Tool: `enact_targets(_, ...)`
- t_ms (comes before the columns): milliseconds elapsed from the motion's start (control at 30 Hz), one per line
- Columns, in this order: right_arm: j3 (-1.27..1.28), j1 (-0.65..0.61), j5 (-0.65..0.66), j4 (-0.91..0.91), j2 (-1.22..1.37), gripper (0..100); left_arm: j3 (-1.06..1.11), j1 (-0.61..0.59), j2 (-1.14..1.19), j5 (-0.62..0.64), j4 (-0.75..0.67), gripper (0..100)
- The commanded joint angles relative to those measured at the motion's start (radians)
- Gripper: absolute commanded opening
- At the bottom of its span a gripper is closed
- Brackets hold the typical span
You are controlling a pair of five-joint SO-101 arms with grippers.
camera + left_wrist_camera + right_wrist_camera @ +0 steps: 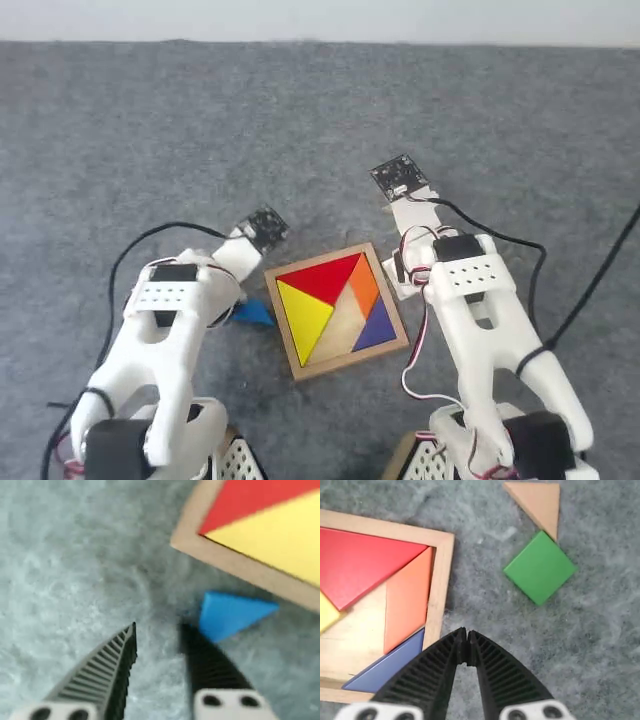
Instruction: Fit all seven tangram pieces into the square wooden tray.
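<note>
Left gripper (159,627) was released, its ribbed finger just beside the smooth blue triangular piece (230,614), which lay outside the square wooden tray (352,361). Right gripper (467,633) was clenched empty over the felted grey mat (150,130), near the flat green square piece (540,568).

Left arm (165,330): white, rising from the near left, reaching far and rightward.
Left gripper (160,627): pointed down, fingers parted, one pale, one black, nothing between them.
Right arm (485,320): white, rising from the near right, reaching far and slightly left.
Right gripper (468,632): pointed down, fingertips pressed together, empty.
</note>
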Motion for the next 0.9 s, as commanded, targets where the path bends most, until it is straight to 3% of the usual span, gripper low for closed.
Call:
enact_targets(0, -0.005, 0.010, -0.009, -0.018, -0.004, 0.8, -0.041, 0.008, -0.031, -0.227, 0.037, 22)
enact_targets(167, -0.005, 0.010, -0.009, -0.018, -0.004, 0.8, -0.042, 0.071, -0.037, -0.428, 0.040, 22)
enact_targets(300, -0.005, 0.015, -0.008, -0.018, -0.005, 0.8, -0.084, 0.120, -0.037, -0.489, 0.078, 22)
enact_targets(467, -0.006, 0.016, -0.008, -0.018, -0.007, 0.9, -0.246, 0.127, -0.044, -0.609, 0.351, 22)
enact_targets(633, -0.006, 0.016, 0.012, -0.012, -0.012, 0.8, -0.351, 0.143, -0.035, -0.812, 0.591, 22)
enact_targets(733, -0.006, 0.016, 0.015, -0.010, -0.012, 0.8, -0.292, 0.193, -0.035, -0.855, 0.582, 22)
enact_targets(867, -0.008, 0.016, 0.017, -0.010, -0.012, 0.8, -0.191, 0.259, -0.034, -0.841, 0.457, 22)
